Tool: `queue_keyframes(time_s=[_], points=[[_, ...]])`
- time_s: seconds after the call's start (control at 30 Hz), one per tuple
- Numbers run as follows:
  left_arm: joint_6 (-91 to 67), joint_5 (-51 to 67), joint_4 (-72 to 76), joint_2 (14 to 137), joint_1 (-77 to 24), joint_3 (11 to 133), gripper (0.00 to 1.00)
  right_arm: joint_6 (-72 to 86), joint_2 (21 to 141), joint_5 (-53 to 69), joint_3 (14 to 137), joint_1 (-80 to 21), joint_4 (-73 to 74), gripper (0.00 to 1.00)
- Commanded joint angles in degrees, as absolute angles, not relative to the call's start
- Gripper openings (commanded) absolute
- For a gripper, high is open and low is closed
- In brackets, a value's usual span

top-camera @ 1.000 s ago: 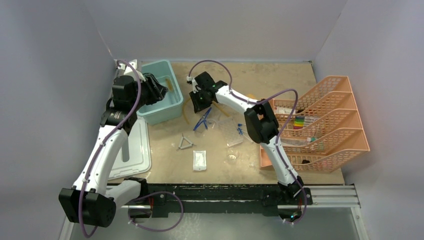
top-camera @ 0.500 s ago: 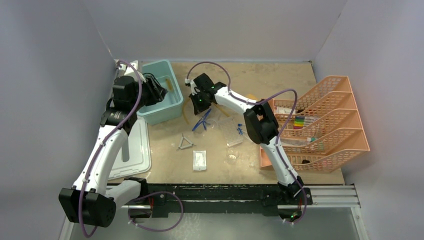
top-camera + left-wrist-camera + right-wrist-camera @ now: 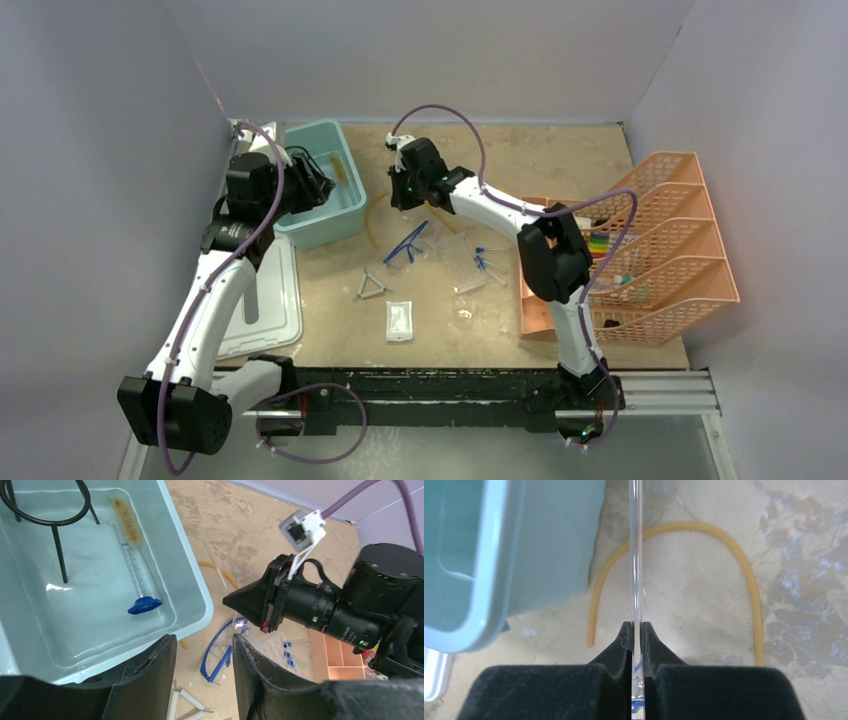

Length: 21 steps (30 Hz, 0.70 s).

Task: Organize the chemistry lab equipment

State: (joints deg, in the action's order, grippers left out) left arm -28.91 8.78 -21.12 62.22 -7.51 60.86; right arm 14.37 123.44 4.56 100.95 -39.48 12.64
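Right gripper [image 3: 636,626]: pressed together on a thin clear rod [image 3: 636,555], pinched near one end, with the rest reaching out past the fingertips.
Where the rod is: just right of the teal tub [image 3: 489,580], crossing above the arc of amber tubing [image 3: 674,526] on the table. We cannot tell whether its free end touches anything.
Left gripper [image 3: 202,640]: fingers spread, holding nothing, hovering at the tub.
In the tub: black wire ring tripod [image 3: 59,555], graduated cylinder [image 3: 134,570] and brush [image 3: 122,515].
Left on the table: blue-framed clear goggles [image 3: 405,243], blue-capped tubes [image 3: 485,262], wire triangle [image 3: 372,288] and white packet [image 3: 399,320].
Risk of slipping: the rod looks smooth and is held at one end, so we judge a quick swing could make it pivot or slide out.
Risk of knocking: the long free end could catch the tub rim or the left gripper nearby and snap.
Risk at release: dropped from height onto the table, the rod could crack.
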Motion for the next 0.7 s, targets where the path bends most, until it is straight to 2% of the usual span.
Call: queue_keyframes(time_s=[0.0, 0.27, 0.4, 0.67], points=[[-29.7, 9.2, -19.3, 60.9, -7.5, 61.8, 0.44, 17.5, 120.1, 0.7, 100.1, -39.3, 3.3, 0.0], [-36.9, 11.5, -15.9, 62.1, -7.5, 61.7, 0.49, 21.7, 112.9, 6.3, 97.1, -37.7, -0.5, 0.0], [-40.5, 19.6, -8.4, 64.2, -7.6, 59.9, 0.58, 25.5, 107.2, 13.6, 91.9, -36.2, -4.8, 0.0], [-54.4, 24.7, 10.2, 66.9, -8.5, 56.5, 0.59, 32.1, 100.7, 27.4, 84.0, -35.5, -13.6, 0.0]])
